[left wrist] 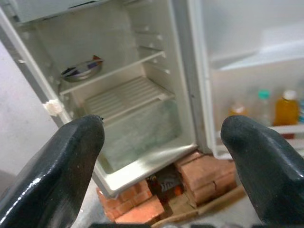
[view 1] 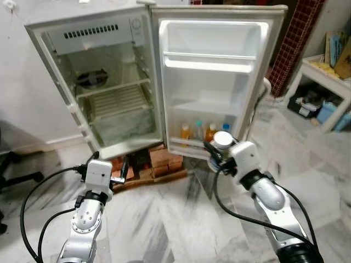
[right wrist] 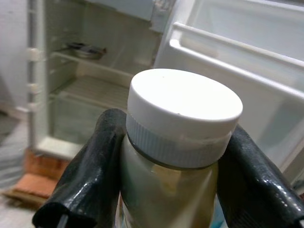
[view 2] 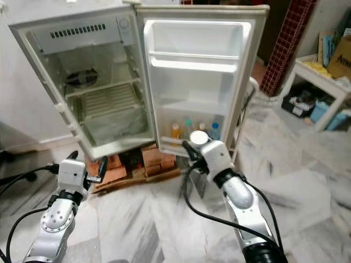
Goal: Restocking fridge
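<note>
A small white fridge (view 1: 118, 82) stands open on bricks, its door (view 1: 214, 71) swung to the right. Several bottles (view 1: 198, 131) stand in the door's lowest shelf. My right gripper (view 1: 219, 150) is shut on a bottle with a white cap (right wrist: 183, 109) and pale yellowish contents, held upright just in front of that door shelf. My left gripper (view 1: 122, 167) is open and empty, low before the fridge's bottom edge; its black fingers (left wrist: 57, 166) frame the fridge interior in the left wrist view. A metal bowl (left wrist: 81, 70) sits on the fridge's upper wire shelf.
Red bricks and a wooden board (view 1: 156, 164) support the fridge. A white shelf unit (view 1: 329, 82) with books and bins stands at the right. A dark chair base (view 1: 13, 178) is at the left. Marbled floor (view 1: 164, 219) lies in front.
</note>
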`<state>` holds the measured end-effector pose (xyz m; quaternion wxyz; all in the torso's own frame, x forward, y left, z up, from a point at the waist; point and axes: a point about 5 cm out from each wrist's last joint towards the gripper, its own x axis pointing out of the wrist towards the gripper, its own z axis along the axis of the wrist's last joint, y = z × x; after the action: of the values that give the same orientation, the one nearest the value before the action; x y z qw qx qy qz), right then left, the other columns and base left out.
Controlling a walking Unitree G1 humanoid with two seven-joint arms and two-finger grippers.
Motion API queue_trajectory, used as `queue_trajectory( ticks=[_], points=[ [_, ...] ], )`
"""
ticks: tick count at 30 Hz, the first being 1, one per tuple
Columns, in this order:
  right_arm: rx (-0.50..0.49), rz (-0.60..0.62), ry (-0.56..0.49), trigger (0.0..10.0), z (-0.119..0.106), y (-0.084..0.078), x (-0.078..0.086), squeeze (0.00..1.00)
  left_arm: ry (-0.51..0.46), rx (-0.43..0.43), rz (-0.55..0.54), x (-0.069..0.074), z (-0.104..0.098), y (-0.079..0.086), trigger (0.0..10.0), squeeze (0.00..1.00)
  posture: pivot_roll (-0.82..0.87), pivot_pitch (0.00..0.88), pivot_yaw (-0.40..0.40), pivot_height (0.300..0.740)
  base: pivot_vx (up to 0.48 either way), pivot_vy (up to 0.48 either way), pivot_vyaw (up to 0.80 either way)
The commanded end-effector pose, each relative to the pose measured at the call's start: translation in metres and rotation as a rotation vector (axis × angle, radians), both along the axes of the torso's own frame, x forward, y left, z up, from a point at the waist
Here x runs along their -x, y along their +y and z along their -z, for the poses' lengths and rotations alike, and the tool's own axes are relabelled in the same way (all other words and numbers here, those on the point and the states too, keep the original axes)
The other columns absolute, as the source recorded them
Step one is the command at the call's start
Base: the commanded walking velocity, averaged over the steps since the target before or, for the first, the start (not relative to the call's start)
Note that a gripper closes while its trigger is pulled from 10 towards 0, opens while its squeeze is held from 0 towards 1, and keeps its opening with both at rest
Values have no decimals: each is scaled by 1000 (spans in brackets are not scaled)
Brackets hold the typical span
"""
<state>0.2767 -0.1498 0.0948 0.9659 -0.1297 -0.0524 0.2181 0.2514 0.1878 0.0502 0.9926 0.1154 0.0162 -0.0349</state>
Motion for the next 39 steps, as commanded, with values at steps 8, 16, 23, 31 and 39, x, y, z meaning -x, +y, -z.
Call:
queue_trajectory(
  ticks=[8,16,23,31,39],
  points=[
    [-20,-36,-69,10000,-14,12,-6,0,-1,-49,-18,-1,-1,10,10000,0,40,0,-18,740,471,0,0],
    [-15,-38,-69,10000,-14,13,-7,0,4,-50,-7,1,0,8,10000,0,44,0,-18,740,399,-149,0],
    [7,-124,-45,10000,-9,24,-4,0,14,-45,-7,2,2,7,10000,0,51,0,-21,740,339,-328,0],
    [25,-261,39,10000,1,33,4,0,13,-27,-15,3,2,7,10000,0,54,0,-20,740,0,0,0],
    [-147,-278,-58,10000,-39,41,-14,0,12,-38,-13,2,2,6,10000,0,57,0,-21,740,0,0,0]
  ],
)
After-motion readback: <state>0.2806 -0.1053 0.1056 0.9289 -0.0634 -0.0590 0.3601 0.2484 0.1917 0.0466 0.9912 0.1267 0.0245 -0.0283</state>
